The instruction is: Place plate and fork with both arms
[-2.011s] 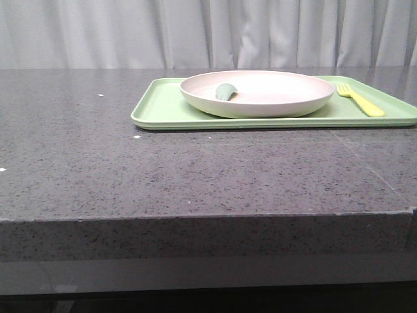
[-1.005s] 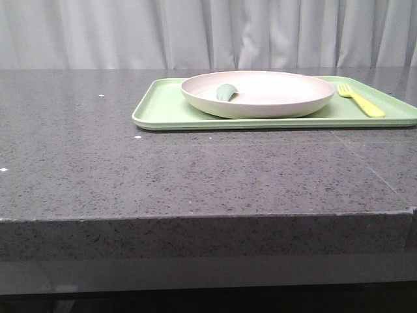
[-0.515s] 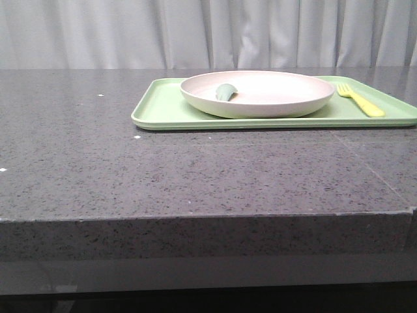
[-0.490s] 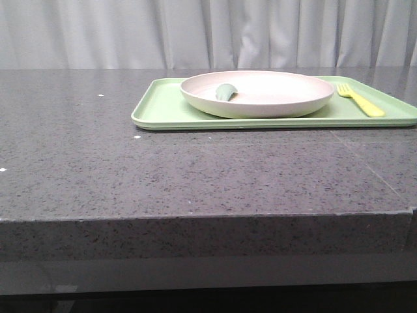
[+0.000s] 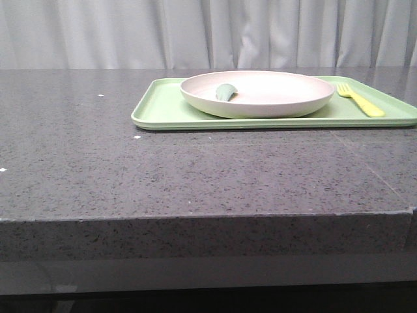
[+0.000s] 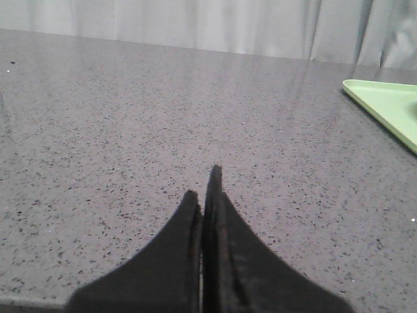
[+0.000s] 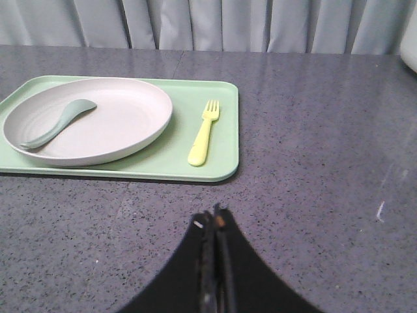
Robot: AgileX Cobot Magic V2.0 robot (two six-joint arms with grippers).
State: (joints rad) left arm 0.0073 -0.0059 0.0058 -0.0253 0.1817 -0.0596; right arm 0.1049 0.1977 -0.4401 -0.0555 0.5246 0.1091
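Observation:
The cream plate point(image 5: 257, 93) rests on the light-green tray point(image 5: 163, 111) at the back of the table; it also shows in the right wrist view point(image 7: 91, 120). A grey-green utensil piece point(image 5: 225, 91) lies in the plate. The pale-yellow fork point(image 5: 360, 100) lies on the tray beside the plate, and shows in the right wrist view point(image 7: 204, 134). My right gripper point(image 7: 215, 218) is shut and empty, above bare table short of the tray. My left gripper point(image 6: 205, 186) is shut and empty over bare table, with the tray's corner point(image 6: 384, 104) off to one side. Neither gripper shows in the front view.
The dark speckled stone table point(image 5: 195, 176) ends in a front edge point(image 5: 195, 218) near the camera. A pale curtain point(image 5: 195, 32) hangs behind. A white object's edge point(image 7: 410, 39) shows at the right wrist view's border.

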